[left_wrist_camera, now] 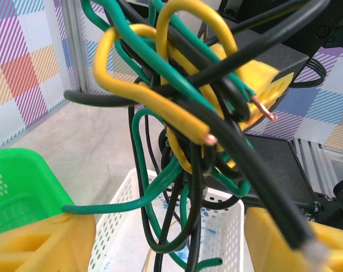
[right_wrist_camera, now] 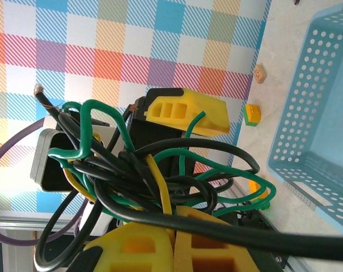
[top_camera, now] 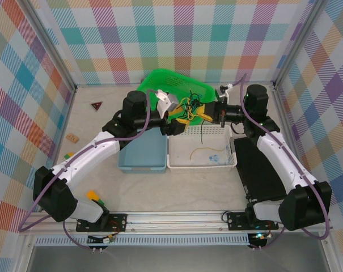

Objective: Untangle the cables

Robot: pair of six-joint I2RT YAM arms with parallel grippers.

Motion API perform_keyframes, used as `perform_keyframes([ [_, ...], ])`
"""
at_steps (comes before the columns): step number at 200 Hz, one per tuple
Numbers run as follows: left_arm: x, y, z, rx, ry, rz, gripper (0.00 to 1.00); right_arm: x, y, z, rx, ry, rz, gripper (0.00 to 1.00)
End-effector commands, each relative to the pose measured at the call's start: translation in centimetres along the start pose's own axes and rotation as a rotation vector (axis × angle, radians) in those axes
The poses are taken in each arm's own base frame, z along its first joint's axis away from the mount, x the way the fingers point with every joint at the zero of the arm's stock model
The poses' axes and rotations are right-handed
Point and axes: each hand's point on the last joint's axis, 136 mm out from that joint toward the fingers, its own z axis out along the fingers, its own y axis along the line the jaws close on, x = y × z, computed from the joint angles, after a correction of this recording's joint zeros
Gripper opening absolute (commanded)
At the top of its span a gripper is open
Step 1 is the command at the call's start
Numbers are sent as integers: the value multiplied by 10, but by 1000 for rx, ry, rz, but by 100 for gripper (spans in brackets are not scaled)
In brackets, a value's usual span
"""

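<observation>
Top view: the cables (top_camera: 193, 109) are a black/green/yellow knot held in the air between the two tools. It hangs over the far end of the white basket (top_camera: 202, 166), just in front of the green basket (top_camera: 171, 82). The right tool (top_camera: 207, 115) comes in from the right, fingers pressed together, pinching the knot. The left tool (top_camera: 180, 124) is at the knot's left side; its spread can't be judged from here. A few strands hang down into the white basket. A loose yellow wire (top_camera: 202, 149) lies on that basket's floor, apart from the knot. The blue basket (top_camera: 142, 154) is just beside the white one on its left and the black mat (top_camera: 262, 170) is on its right, all on the table (top_camera: 177, 192).

Left wrist: knot close up. The left tool's yellow fingers (left_wrist_camera: 41, 243) are spread wide at the bottom corners, with strands hanging between them, none gripped. Bare copper ends show on one yellow and one green strand. The right tool's yellow fingers are behind the knot, upper right, clamped into it.

Right wrist: the right tool's fingers (right_wrist_camera: 137, 249) are shut side by side at the bottom edge. A yellow strand runs down to the seam between them and a thick black strand crosses over them. The blue basket is at right.
</observation>
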Motion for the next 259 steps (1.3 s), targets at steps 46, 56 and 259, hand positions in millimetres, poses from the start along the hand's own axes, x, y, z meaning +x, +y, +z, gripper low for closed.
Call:
perform_keyframes([
  [46,-24,-11,-6,55,-63,61,0,1,9,6,-2,20,10,0],
  [56,-23,-7,-7,24,-55,41,0,0,8,4,18,11,-1,4],
  [259,-11,-13,-14,48,15,23,0,64,8,-12,301,105,-1896,48],
])
